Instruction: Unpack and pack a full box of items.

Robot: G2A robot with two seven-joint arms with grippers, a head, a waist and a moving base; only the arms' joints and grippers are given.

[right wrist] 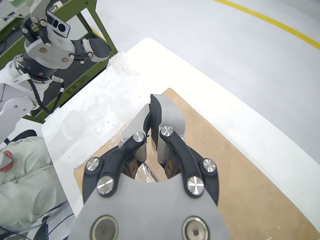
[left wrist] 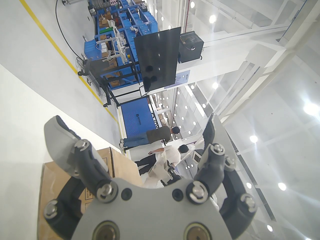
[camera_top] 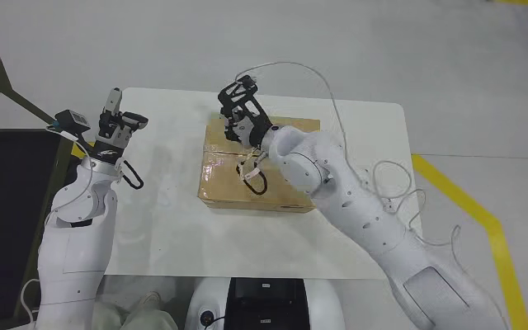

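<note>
A closed cardboard box (camera_top: pixel 285 177) lies in the middle of the white table (camera_top: pixel 165 223), with clear tape (right wrist: pixel 147 167) along its top seam. My right gripper (camera_top: pixel 239 101) hovers over the box's far left corner, and its fingers (right wrist: pixel 160 111) are shut with nothing visible between them. My left gripper (camera_top: pixel 115 117) is raised at the table's far left corner, away from the box. In the left wrist view my left gripper (left wrist: pixel 136 136) stands open and empty, with an edge of the box (left wrist: pixel 120 159) behind it.
A green cart (right wrist: pixel 82 3) stands just off the table's left edge behind the left arm (right wrist: pixel 45 51). A white crumpled lump (right wrist: pixel 122 62) lies on the table's far left corner. A thin white cable (camera_top: pixel 318 76) arcs over the table's far side.
</note>
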